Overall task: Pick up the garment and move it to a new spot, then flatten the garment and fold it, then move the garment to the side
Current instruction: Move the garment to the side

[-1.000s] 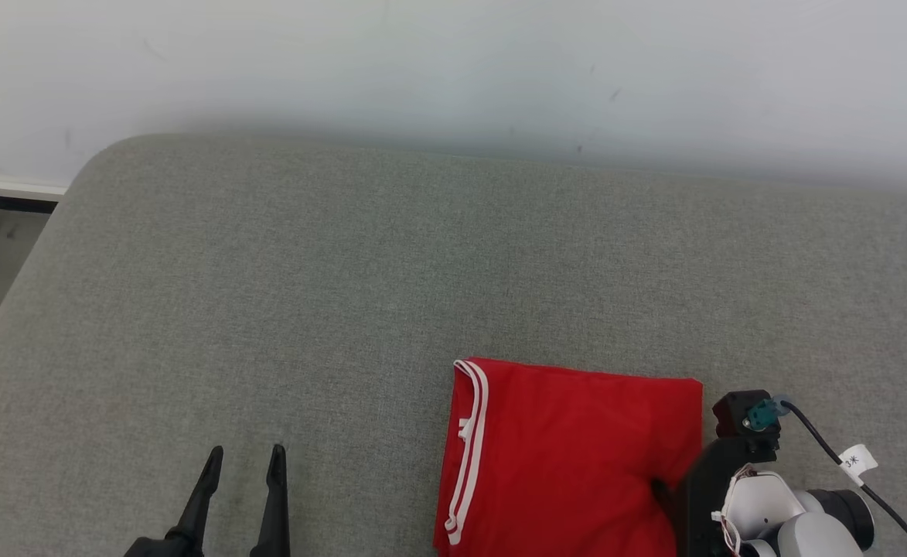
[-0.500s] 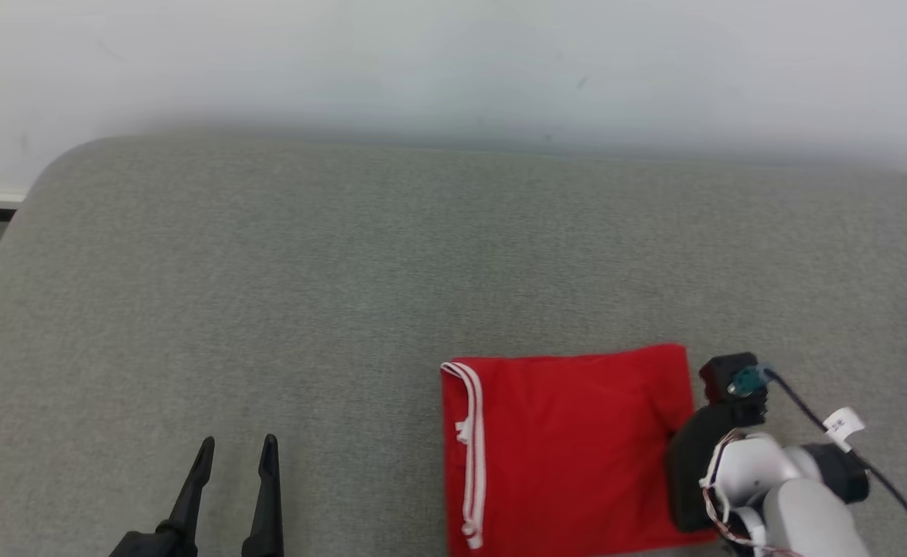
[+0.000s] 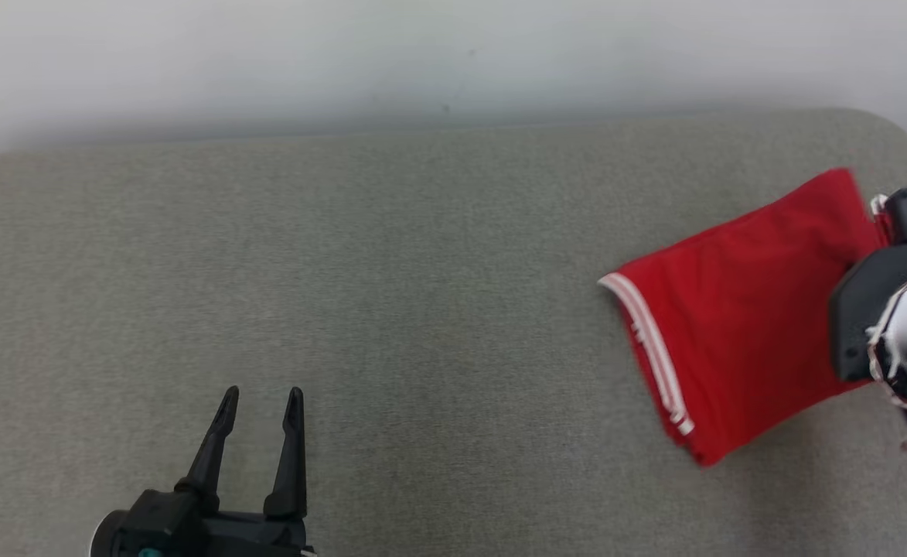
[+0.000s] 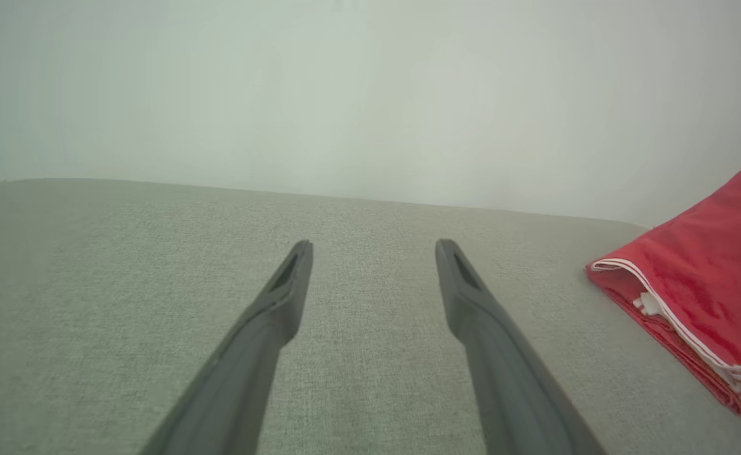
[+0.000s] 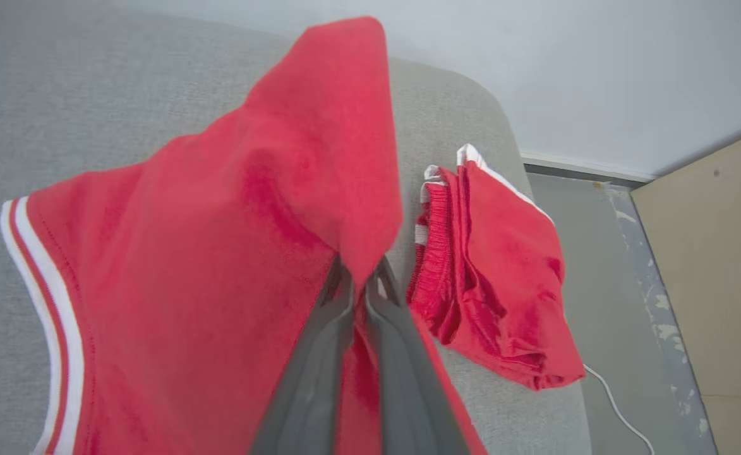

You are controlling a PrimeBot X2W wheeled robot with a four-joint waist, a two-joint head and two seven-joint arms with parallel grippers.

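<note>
Over the right end of the grey cushion [image 3: 391, 271] hangs the folded red garment [image 3: 731, 309], one edge pinched in the right gripper [image 5: 359, 278]. The left gripper [image 3: 261, 394] hovers spread at near left. This seems to be the moving-aside step: next, it should be set flat beside the other red pile [image 5: 503, 284] and let go.

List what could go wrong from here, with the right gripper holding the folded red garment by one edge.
1. The right gripper pinches only one edge of the folded garment. The rest drapes loose, so the layers could slide apart and undo the fold.
2. A second red garment lies by the rounded corner of the cushion. Setting down there could cover it or nudge it over the edge.
3. The thin pinch might slip.
</note>
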